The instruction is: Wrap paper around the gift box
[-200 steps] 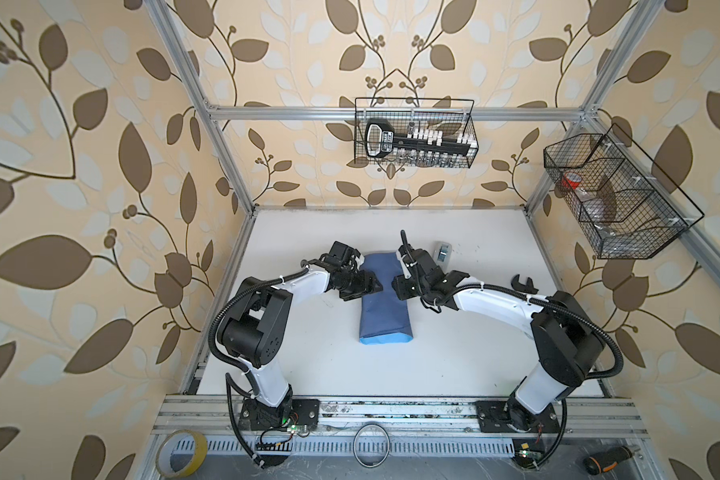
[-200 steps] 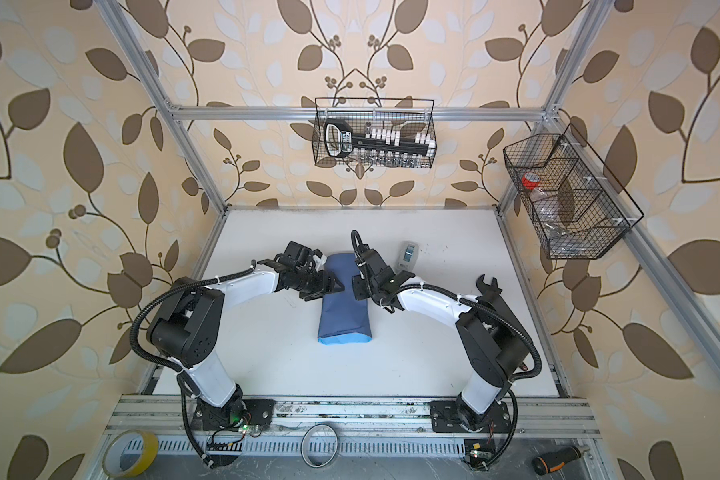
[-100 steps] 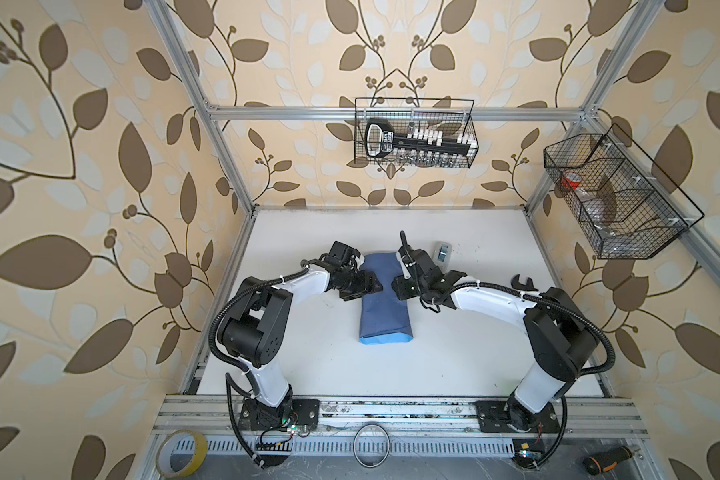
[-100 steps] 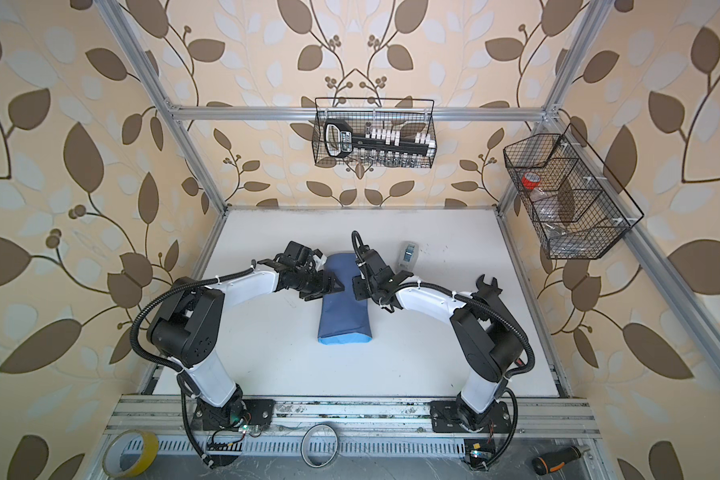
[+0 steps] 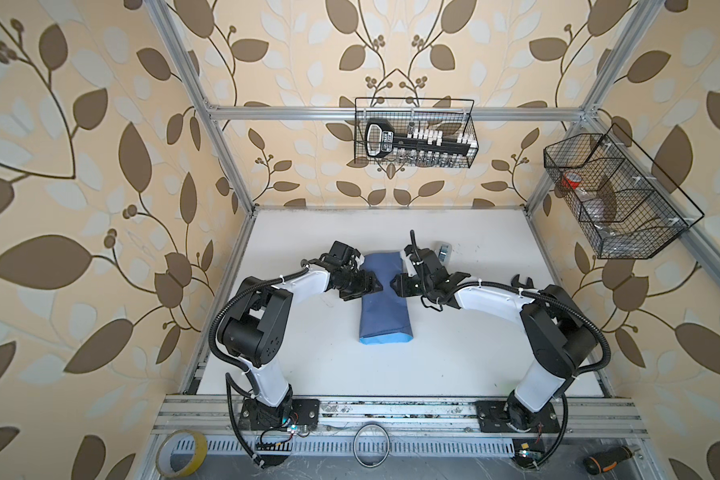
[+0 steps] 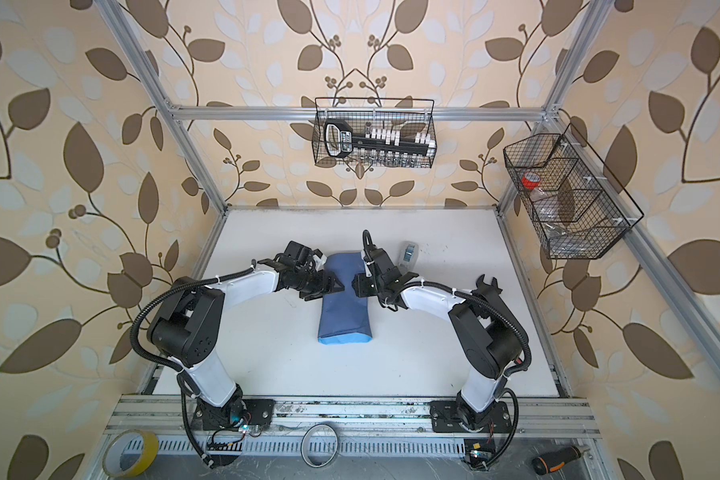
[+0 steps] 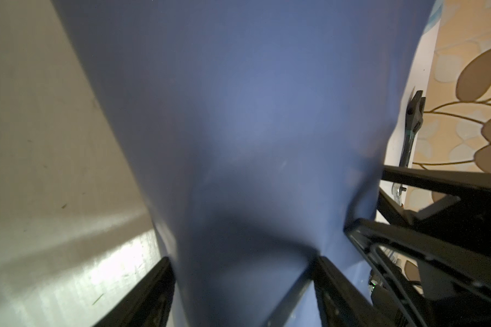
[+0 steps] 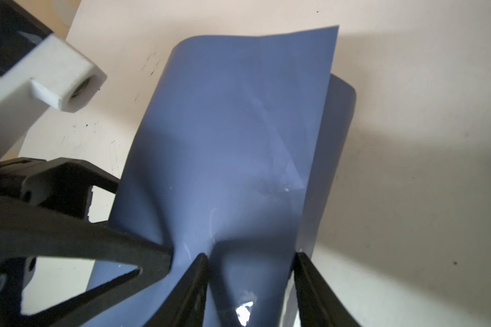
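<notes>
Right hand (image 5: 396, 286): fingers a bit wider than a moment ago, paper (image 5: 385, 316) between them, grip hard to tell | left hand (image 5: 368, 287): no change, fingers wide, grip hard to tell | paper: long roll, mid surface (image 5: 454, 353), not moved | gift box: hidden, likely inside | maybe letting go; ends not folded yet

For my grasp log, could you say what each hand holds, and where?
Cannot tell: left hand and right hand touch the middle of the folded blue paper sheet, fingers spread.

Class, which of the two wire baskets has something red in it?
The divided basket on the right wall; the back-wall basket holds nothing red.
</notes>
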Controlling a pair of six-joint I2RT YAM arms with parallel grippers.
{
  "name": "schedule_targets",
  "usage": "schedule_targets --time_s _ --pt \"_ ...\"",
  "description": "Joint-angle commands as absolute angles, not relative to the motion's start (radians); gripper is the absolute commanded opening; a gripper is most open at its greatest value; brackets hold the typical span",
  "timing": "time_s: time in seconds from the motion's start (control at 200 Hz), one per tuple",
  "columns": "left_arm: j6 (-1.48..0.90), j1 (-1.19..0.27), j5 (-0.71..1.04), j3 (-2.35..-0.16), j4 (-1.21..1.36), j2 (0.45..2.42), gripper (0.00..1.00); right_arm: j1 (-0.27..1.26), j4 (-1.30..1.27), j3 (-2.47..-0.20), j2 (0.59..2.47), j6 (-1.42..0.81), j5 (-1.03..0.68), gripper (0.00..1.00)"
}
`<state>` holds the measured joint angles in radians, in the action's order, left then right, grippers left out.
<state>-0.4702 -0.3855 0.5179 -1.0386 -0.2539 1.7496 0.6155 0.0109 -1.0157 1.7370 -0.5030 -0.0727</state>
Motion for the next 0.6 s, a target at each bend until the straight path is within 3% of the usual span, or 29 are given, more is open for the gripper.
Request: schedule_targets --time_s 0.0,0.275,0.595 --pt "-0.443 -0.395 0.351 -0.992 -0.363 1.848 0.77 0.605 -0.066 -0.968 1.783 -0.557 -0.212 0.54" --pt "-0.443 -0.394 0.351 -0.997 -0.361 1.85 0.77 0.549 -0.263 -0.904 1.829 -0.667 -0.372 0.65" --pt "-0.458 -0.394 0.348 -1.009 -0.363 1.831 0.79 0.473 -0.331 -0.864 1.818 -0.707 -0.412 0.76"
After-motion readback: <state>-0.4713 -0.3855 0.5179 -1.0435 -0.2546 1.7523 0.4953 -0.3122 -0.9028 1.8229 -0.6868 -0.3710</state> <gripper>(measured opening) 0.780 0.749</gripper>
